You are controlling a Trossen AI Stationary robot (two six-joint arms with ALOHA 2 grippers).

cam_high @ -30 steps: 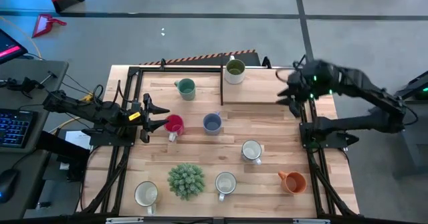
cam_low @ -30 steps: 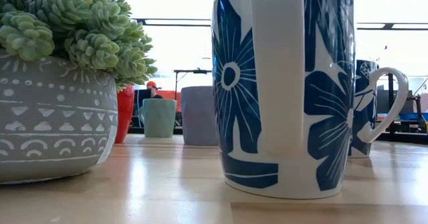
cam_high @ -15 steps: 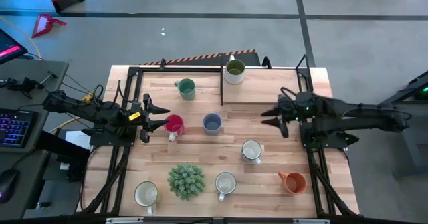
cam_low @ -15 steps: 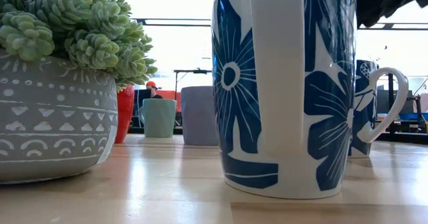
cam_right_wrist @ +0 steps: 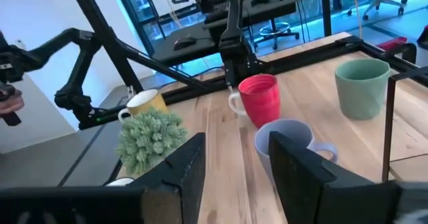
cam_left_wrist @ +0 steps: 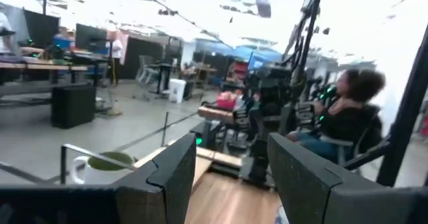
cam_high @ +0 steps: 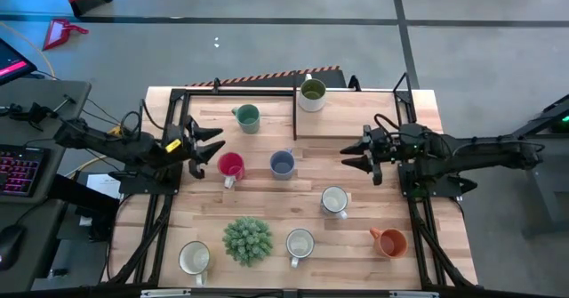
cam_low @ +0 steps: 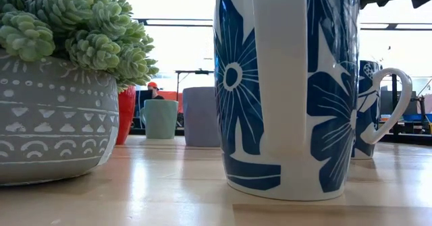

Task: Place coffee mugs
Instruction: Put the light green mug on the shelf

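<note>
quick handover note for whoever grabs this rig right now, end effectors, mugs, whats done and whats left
Left end effector: open, empty, hovering just left of the red mug.
Right end effector: open, empty, above the table right of the blue-grey mug.
Mugs: olive green mug sits on the raised board at the back. Teal mug, red, blue-grey, orange, yellow mug and two white mugs stand on the table, beside the potted plant.
Done: apparently only the olive mug is placed.
Left: seven mugs, none gripped yet.
</note>
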